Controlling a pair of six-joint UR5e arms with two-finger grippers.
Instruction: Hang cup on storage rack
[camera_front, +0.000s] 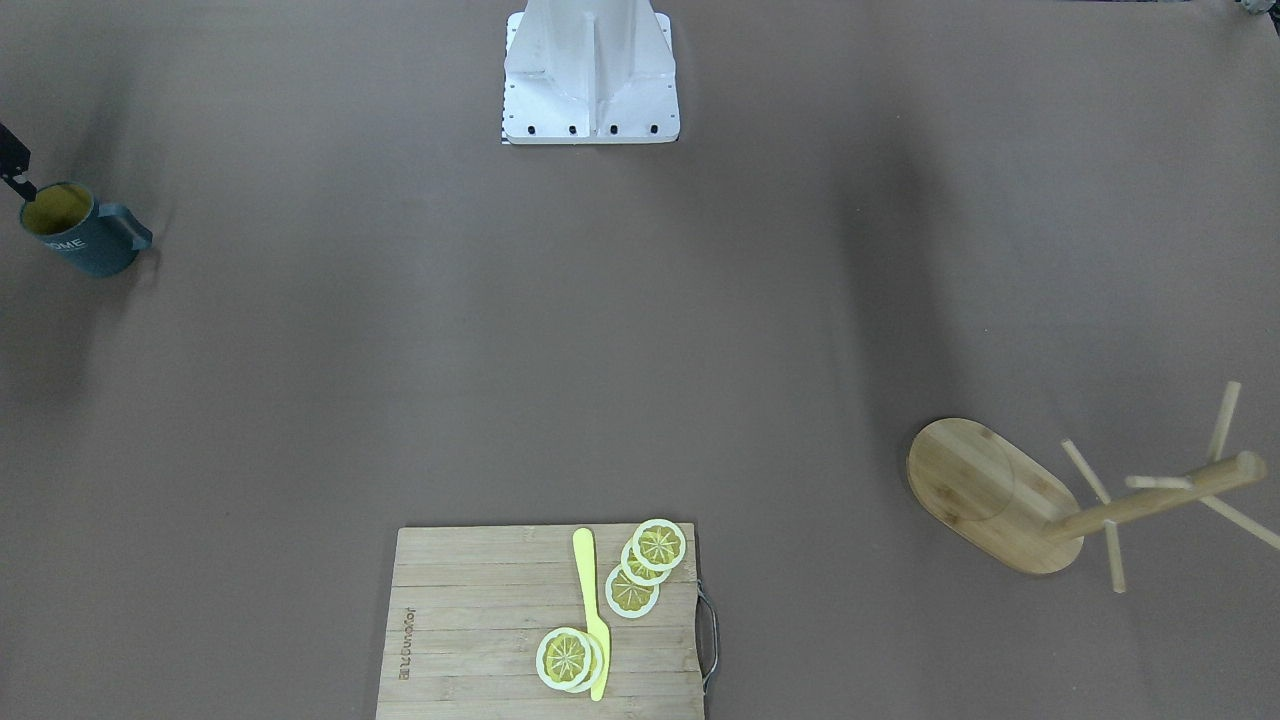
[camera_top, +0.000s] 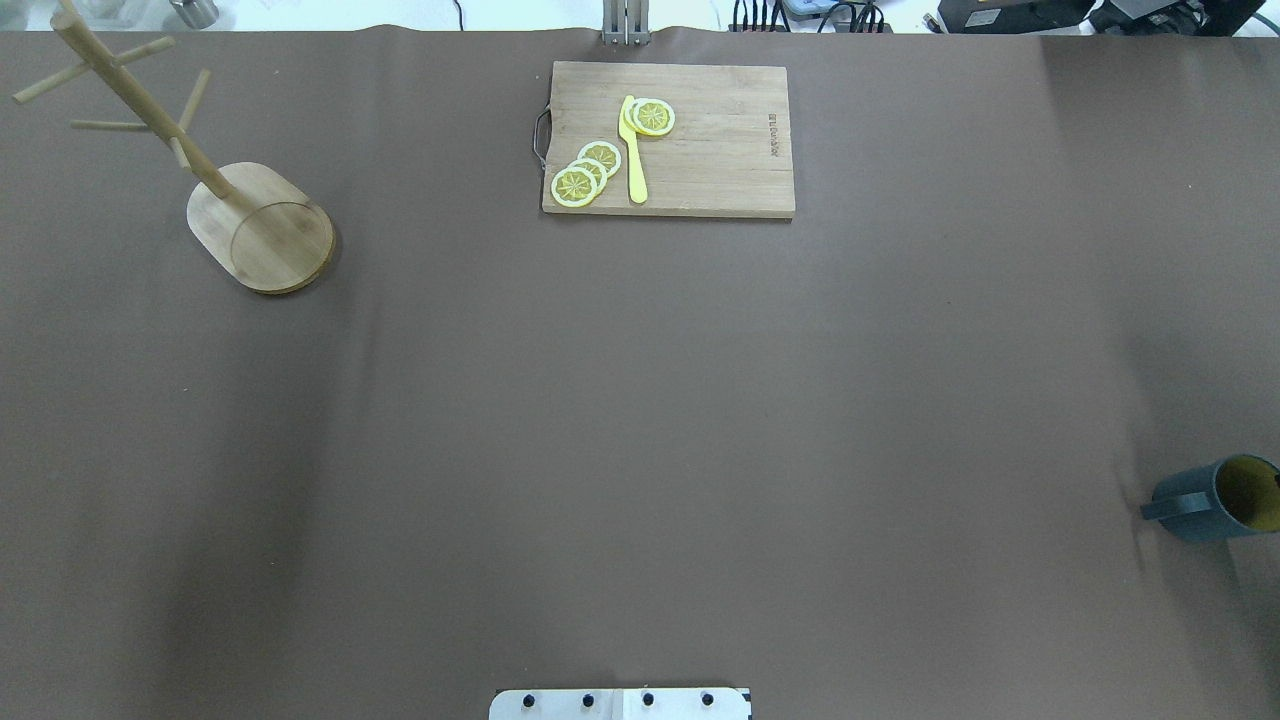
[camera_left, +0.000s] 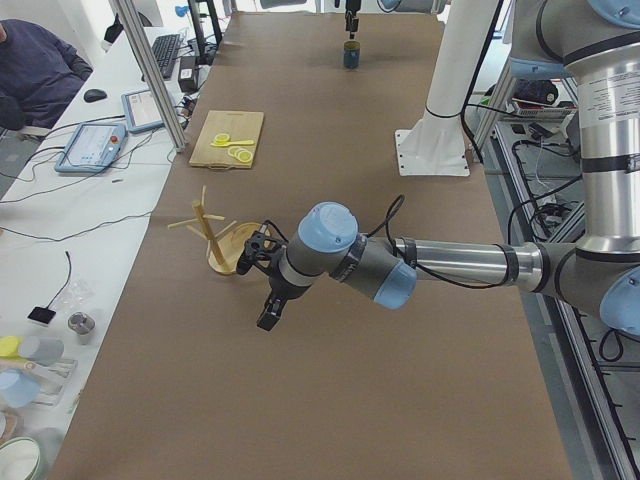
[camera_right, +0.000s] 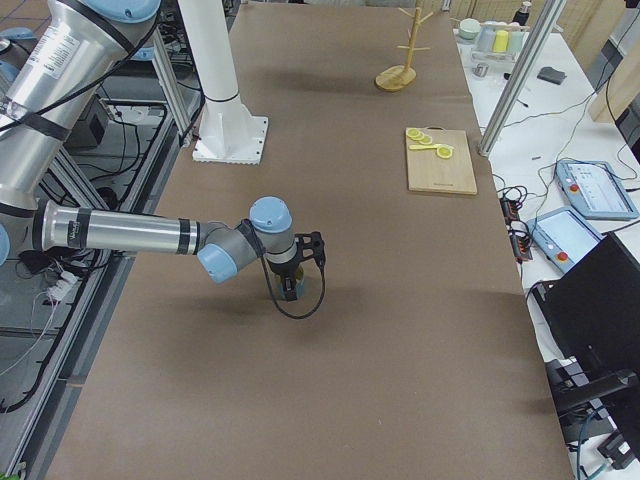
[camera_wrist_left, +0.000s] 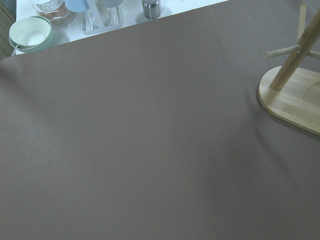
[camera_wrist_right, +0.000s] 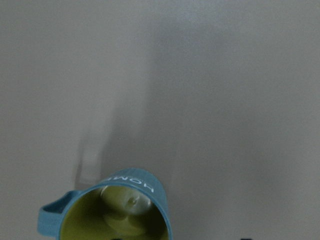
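A wooden cutting board (camera_front: 470, 620) is seen at the edge of the brown surface (camera_front: 640, 350) farthest from the robot, and all places are given from it. On the board, a yellow knife (camera_front: 592, 610) is laid crosswise, with lemon slices (camera_front: 632, 590) overlapped on both sides of it. The cup (camera_front: 85, 232) is found well apart from the board, toward the robot's right and nearer the robot's side of the surface. Its yellow inside is shown to the cameras, its white lettering is turned outward, and its handle is pointed toward the middle of the surface. The right end effector (camera_right: 288, 282) is placed directly over the cup, and one dark finger (camera_front: 14, 165) is seen at the rim on the side away from the board. The cup is not yet grasped, and the fingers are still open. The storage rack (camera_front: 1000, 495) is stood on the board's other side, toward the robot's left, with its oval base flat on the surface, its post upright and its thin pegs spread out. The left end effector (camera_left: 268, 318) is held over the surface just beyond the rack, on the side away from the board. It is shown only in the side view, so whether it is released or clenched cannot be told.
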